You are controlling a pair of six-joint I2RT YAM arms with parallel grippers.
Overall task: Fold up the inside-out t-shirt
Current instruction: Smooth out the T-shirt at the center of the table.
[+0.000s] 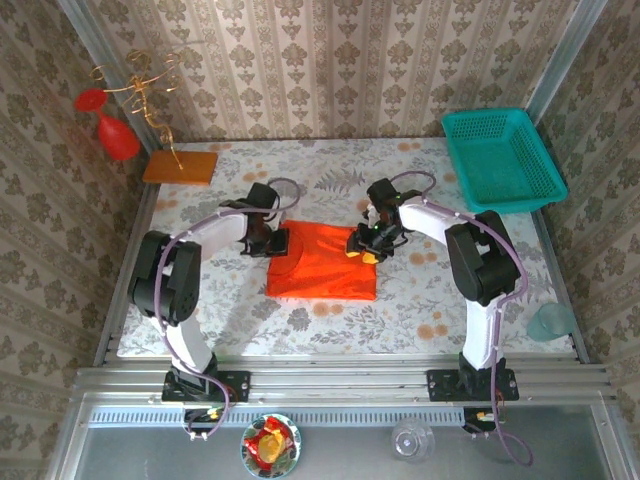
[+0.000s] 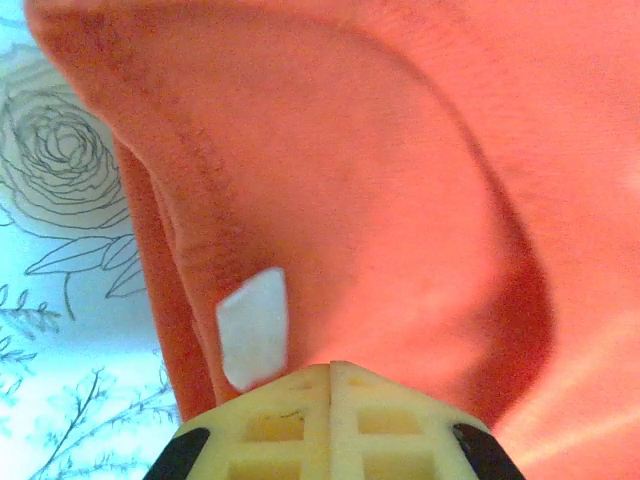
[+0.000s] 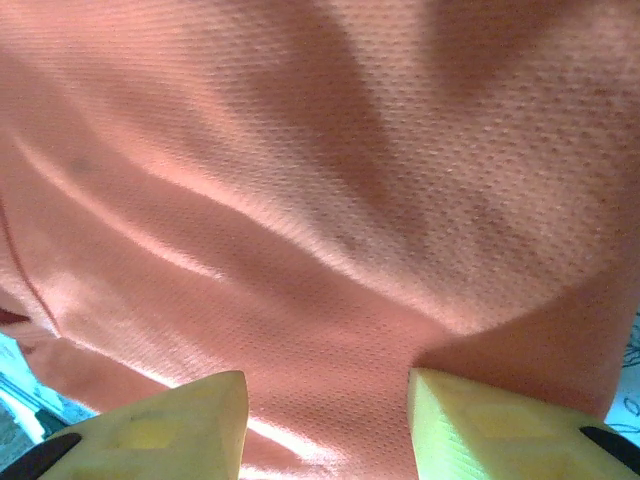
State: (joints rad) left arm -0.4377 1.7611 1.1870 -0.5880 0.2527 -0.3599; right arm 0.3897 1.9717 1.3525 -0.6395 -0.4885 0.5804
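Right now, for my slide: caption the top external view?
The left tool and right tool at the orange t-shirt's far corners, on a floral table.

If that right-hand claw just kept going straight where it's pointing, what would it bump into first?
The orange t-shirt. The right gripper points straight at the cloth, fingers apart; it looks very near, though depth is unclear.

The inside-out t-shirt (image 1: 325, 265), plain bright orange-red cloth, lies folded into a rough flat rectangle at the table's middle, a small white tag showing
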